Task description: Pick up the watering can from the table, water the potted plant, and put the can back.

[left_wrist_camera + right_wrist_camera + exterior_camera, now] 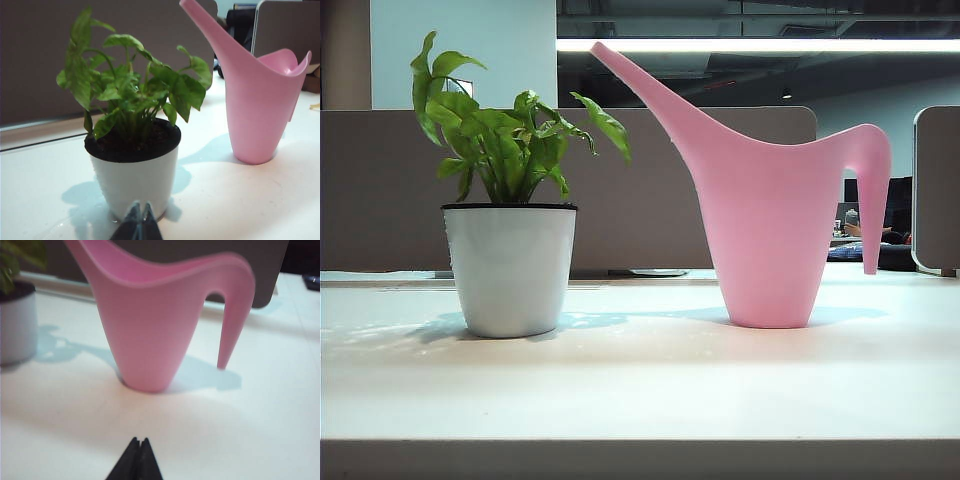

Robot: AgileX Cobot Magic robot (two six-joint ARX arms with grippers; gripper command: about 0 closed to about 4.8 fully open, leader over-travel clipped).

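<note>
Watering can upright on table beside potted plant, untouched. Left gripper and right gripper both pinched closed, empty, short of their targets. Right should open wide, then grab the hooked handle.

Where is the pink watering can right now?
In the exterior view the watering can stands upright on the table, right of the potted plant, its spout pointing toward the plant. Neither gripper is touching it.

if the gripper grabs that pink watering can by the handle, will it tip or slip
The tall pink plastic watering can tapers to a narrow base, so a sideways nudge could probably tip it. Its smooth surface looks slippery for closed fingers. The hooked handle sits off to one side, so the can would likely swing spout-down when lifted.
</note>
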